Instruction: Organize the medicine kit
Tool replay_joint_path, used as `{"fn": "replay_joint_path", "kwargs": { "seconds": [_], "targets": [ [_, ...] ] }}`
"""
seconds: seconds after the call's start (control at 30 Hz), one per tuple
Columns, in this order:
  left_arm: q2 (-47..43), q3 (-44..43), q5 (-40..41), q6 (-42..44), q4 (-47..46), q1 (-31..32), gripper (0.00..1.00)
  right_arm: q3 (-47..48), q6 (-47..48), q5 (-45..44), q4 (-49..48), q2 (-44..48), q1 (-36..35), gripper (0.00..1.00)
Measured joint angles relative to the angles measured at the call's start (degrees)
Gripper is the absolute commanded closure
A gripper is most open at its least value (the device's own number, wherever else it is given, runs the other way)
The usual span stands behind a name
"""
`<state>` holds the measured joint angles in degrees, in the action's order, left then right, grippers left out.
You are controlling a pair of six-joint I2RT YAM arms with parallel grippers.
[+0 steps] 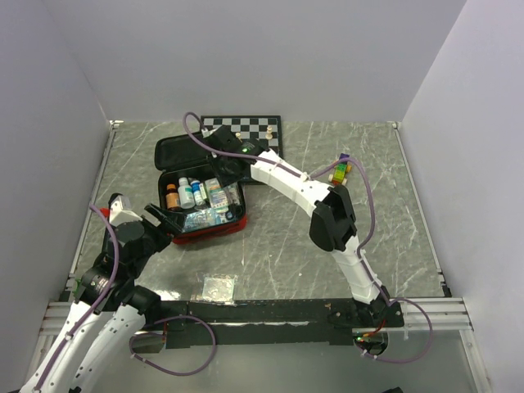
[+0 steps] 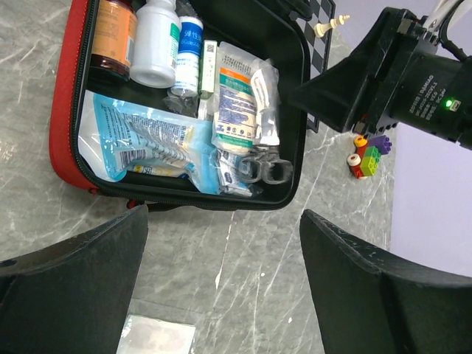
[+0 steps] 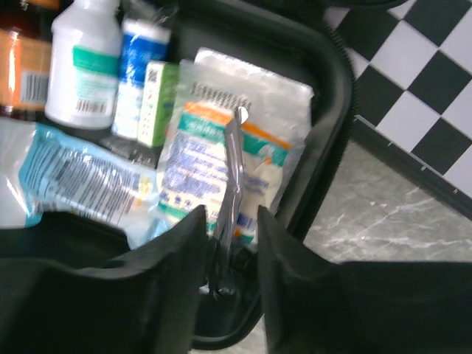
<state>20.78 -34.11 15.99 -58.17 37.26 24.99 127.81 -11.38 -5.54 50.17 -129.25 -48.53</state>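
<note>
On the grey marbled desk (image 1: 327, 246) the red medicine kit (image 2: 63, 140) lies open in the centre left of the top view, holding bottles (image 2: 155, 40) and packets (image 2: 240, 96), with the chessboard (image 1: 246, 127) just behind it. The left gripper (image 2: 223, 221) hangs over the desk at the kit's lower edge, its fingers wide apart with nothing between them. The right gripper (image 3: 230, 217) is over the kit's right side, fingers a little apart around the scissors (image 2: 262, 168); if it grips them I cannot tell.
</note>
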Motion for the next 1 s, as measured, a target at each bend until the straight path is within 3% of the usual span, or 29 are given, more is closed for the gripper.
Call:
{"fn": "replay_joint_path", "kwargs": {
  "seconds": [0.33,0.73,1.0],
  "targets": [
    [0.11,0.0,0.42,0.0,0.13,0.0,0.12,-6.36,-0.9,-0.42,-5.77,1.33,0.94,0.5],
    [0.13,0.0,0.42,-0.04,0.11,0.0,0.12,-32.28,-0.7,-5.25,-14.27,16.9,-0.7,0.46],
    [0.81,0.0,0.42,-0.13,0.15,0.0,0.13,-33.44,-1.22,-4.83,-15.69,17.29,1.14,0.48]
  ]
}}
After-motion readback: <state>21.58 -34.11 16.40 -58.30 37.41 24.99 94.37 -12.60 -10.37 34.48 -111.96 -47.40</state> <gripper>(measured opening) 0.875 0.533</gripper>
